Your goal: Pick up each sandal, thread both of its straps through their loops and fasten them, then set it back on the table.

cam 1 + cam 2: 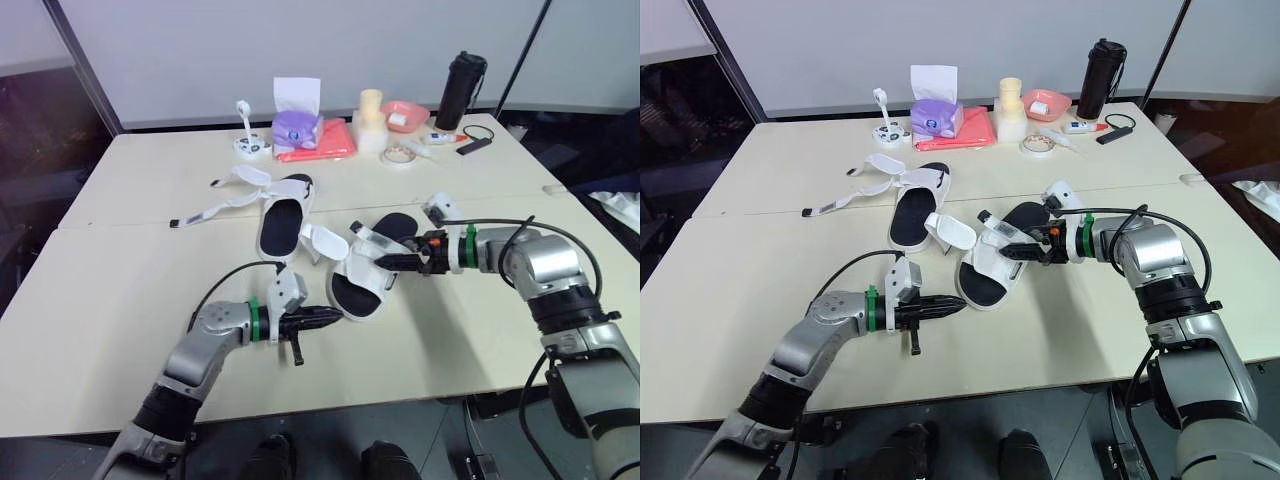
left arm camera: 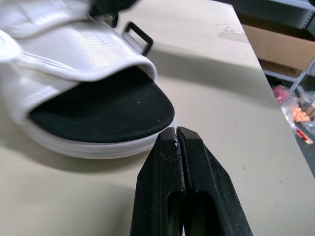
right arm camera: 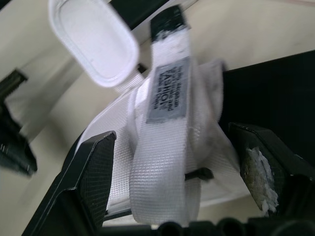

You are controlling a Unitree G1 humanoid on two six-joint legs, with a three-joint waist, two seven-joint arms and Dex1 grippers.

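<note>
Two white sandals with black footbeds lie mid-table. The far sandal (image 1: 283, 215) has its straps spread out to the left. The near sandal (image 1: 368, 270) lies between my grippers. My left gripper (image 1: 337, 313) is shut and empty, its tip right at the rim of that sandal's end (image 2: 98, 113), close to touching. My right gripper (image 1: 384, 262) reaches in over the sandal's upper from the right. Its fingers (image 3: 83, 182) stand open, with a white strap (image 3: 165, 147) bearing a sewn label running between them. A black loop (image 2: 138, 38) shows at the sandal's side.
Along the far edge stand a purple tissue box (image 1: 297, 125), a red cloth (image 1: 325, 140), a cream cylinder (image 1: 371, 108), a pink bowl (image 1: 405, 115), a tape roll (image 1: 400, 155) and a black bottle (image 1: 460, 90). The table's front edge (image 1: 330, 405) runs near my left arm.
</note>
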